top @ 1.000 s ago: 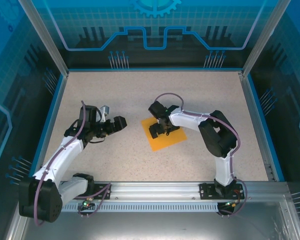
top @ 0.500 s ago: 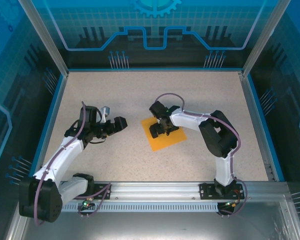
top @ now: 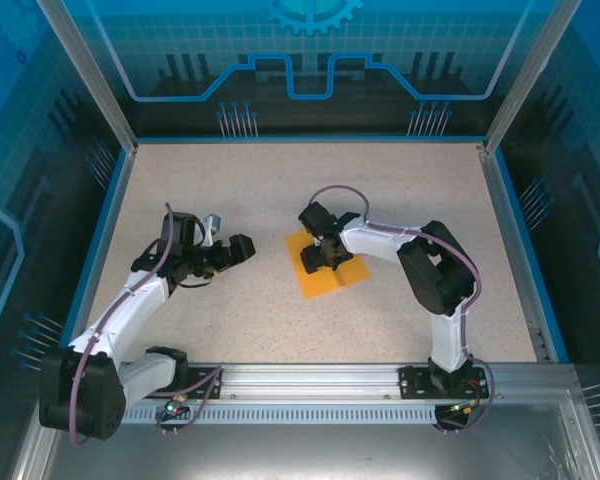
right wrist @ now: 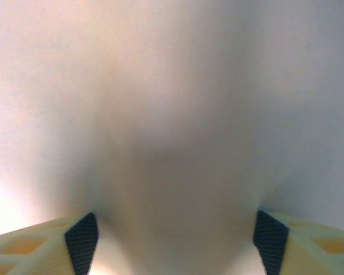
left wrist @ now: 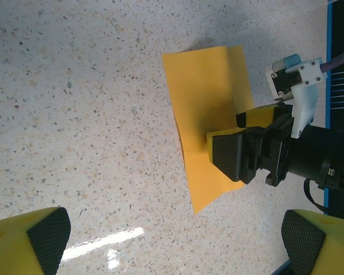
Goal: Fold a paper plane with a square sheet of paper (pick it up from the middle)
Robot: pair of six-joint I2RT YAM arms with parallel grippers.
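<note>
the square sheet of paper [left wrist: 206,86] is light, floppy; we are closing on its middle, right claw [top: 313,262] partly apart, left claw [top: 242,247] wide.

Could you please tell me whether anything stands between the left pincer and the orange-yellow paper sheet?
Nothing visible does: bare speckled tabletop lies between the left pincer and the square orange-yellow paper sheet; the right pincer is down on it.

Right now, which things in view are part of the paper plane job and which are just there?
Job: sheet of paper; right hand, down on the sheet's middle; left hand, open, apart from the sheet.
Not the job: table; blue edge strip; metal rail.
</note>
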